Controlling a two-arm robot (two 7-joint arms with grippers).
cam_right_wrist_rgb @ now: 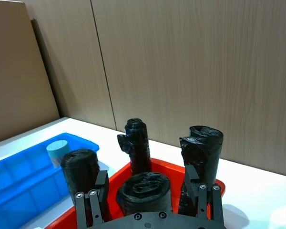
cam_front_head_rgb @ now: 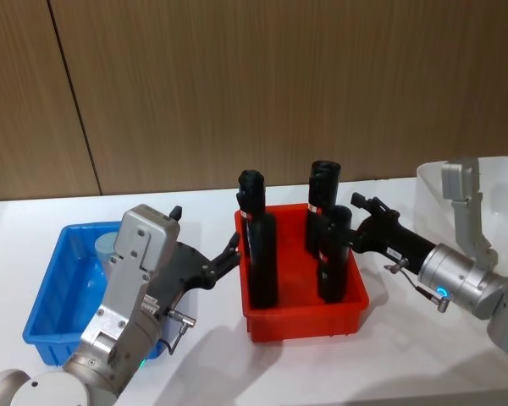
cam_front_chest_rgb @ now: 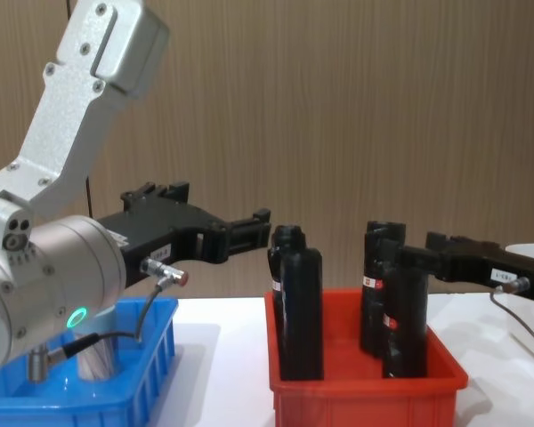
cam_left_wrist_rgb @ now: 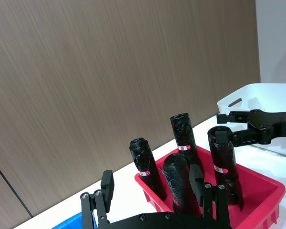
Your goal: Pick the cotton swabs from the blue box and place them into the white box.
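One jar of cotton swabs with a pale lid stands in the far part of the blue box at the left; the right wrist view shows the jar too. My left gripper is open and empty. It hovers between the blue box and the red bin, above the jar's level. The white box sits at the far right. Open as well, my right gripper reaches over the red bin's right side, its fingers on either side of a black bottle's top.
A red bin in the middle holds four tall black bottles. It stands between the blue box and the white box. A wooden wall closes off the back. Bare white table lies in front of the bins.
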